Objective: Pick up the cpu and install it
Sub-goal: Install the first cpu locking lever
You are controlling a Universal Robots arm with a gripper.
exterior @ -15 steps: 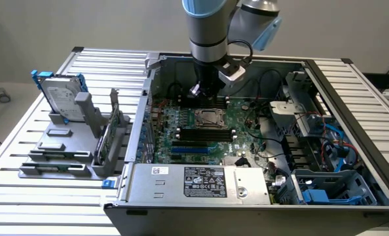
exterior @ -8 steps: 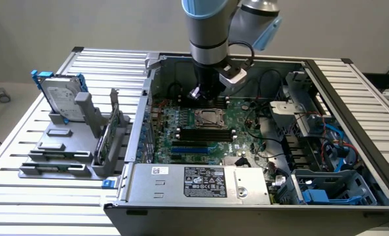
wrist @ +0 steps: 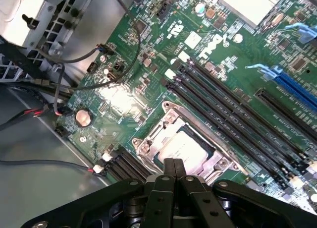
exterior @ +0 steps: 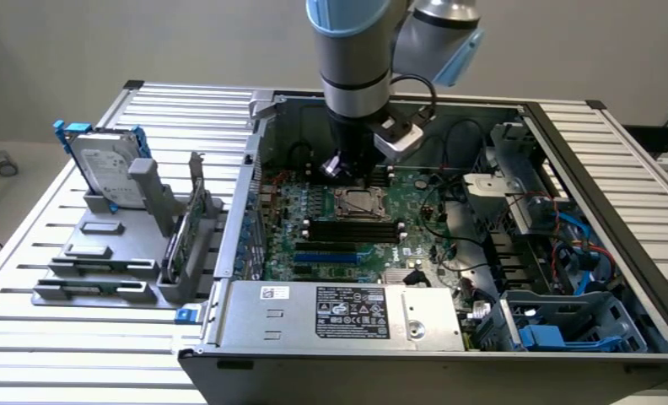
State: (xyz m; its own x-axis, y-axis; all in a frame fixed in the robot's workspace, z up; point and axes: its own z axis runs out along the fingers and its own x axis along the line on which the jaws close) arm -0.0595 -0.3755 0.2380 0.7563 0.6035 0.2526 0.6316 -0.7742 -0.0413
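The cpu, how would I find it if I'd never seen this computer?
Look inside the open computer case at the green motherboard. Near its middle, beside the long black memory slots, a metal socket frame holds the cpu. It is the one flat, shiny silver square there, just under the shut gripper.

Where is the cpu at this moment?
The cpu lies in the socket frame on the green motherboard, beside the black memory slots. In the exterior view it sits mid-case, just below the shut hand.
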